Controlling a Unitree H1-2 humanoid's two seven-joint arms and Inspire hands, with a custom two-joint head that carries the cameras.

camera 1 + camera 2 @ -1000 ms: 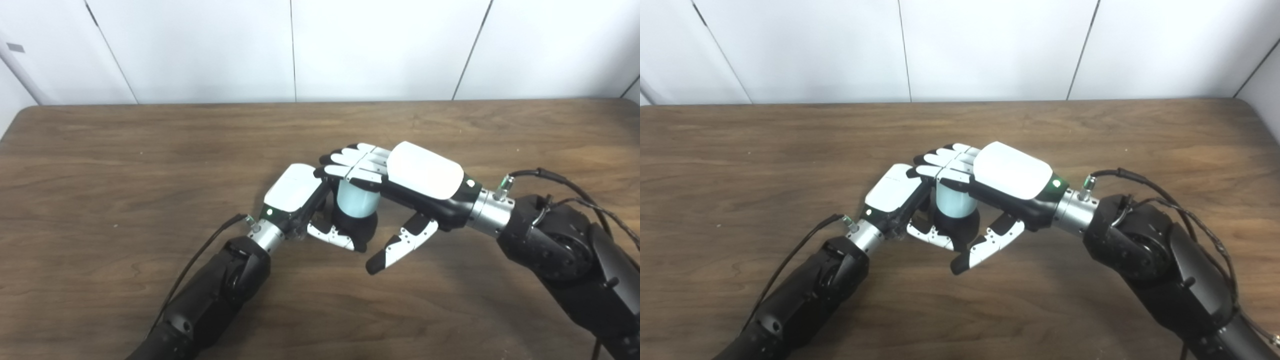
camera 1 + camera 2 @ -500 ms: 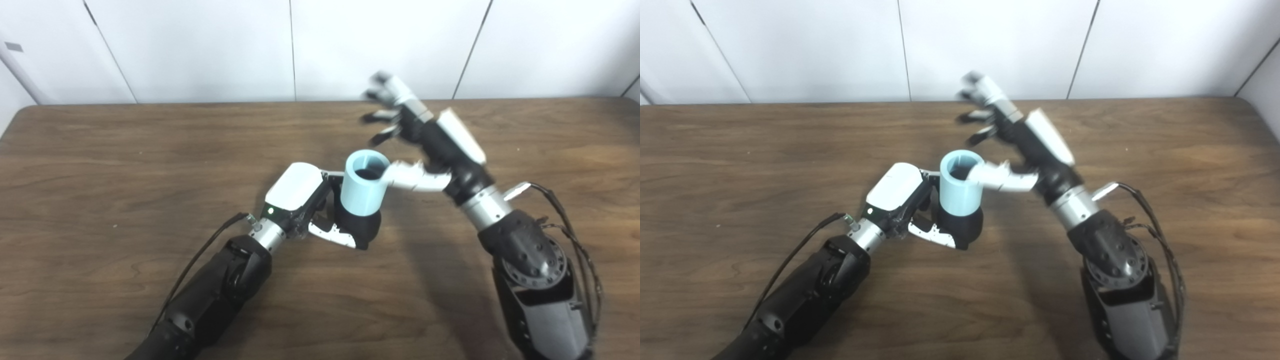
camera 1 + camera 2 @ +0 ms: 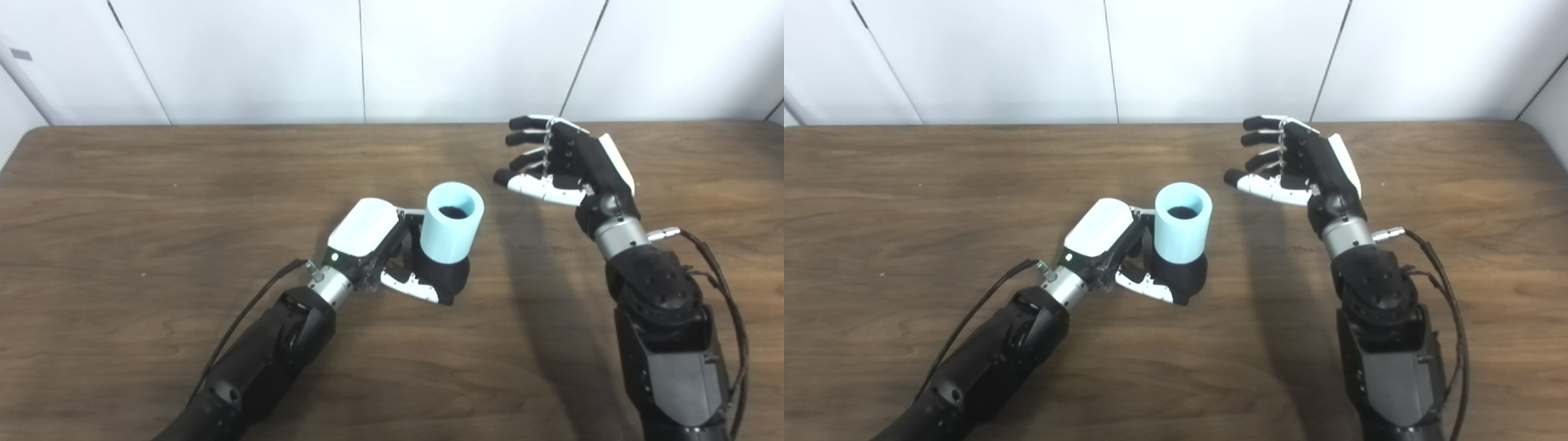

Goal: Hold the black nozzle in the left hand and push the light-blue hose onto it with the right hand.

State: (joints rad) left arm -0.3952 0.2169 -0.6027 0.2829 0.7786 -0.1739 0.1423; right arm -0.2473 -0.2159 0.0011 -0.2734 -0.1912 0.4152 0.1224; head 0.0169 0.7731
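Note:
My left hand point(image 3: 373, 242) rests on the brown table point(image 3: 122, 202) and is shut on the black nozzle point(image 3: 450, 278), with its thumb across the nozzle's front. The light-blue hose point(image 3: 452, 223), a short open tube, sits upright on top of the nozzle; it also shows in the right eye view point(image 3: 1182, 223). My right hand point(image 3: 566, 165) is open and empty, raised above the table to the right of the hose and apart from it, its fingers spread toward the left.
White wall panels point(image 3: 429, 55) stand behind the table's far edge. Black cables run along both forearms, one at the left arm point(image 3: 245, 318) and one at the right arm point(image 3: 716, 288).
My right hand was cupped over the top of the hose, then let go, lifted and swung away to the right. The hose stays on the nozzle in my left hand.

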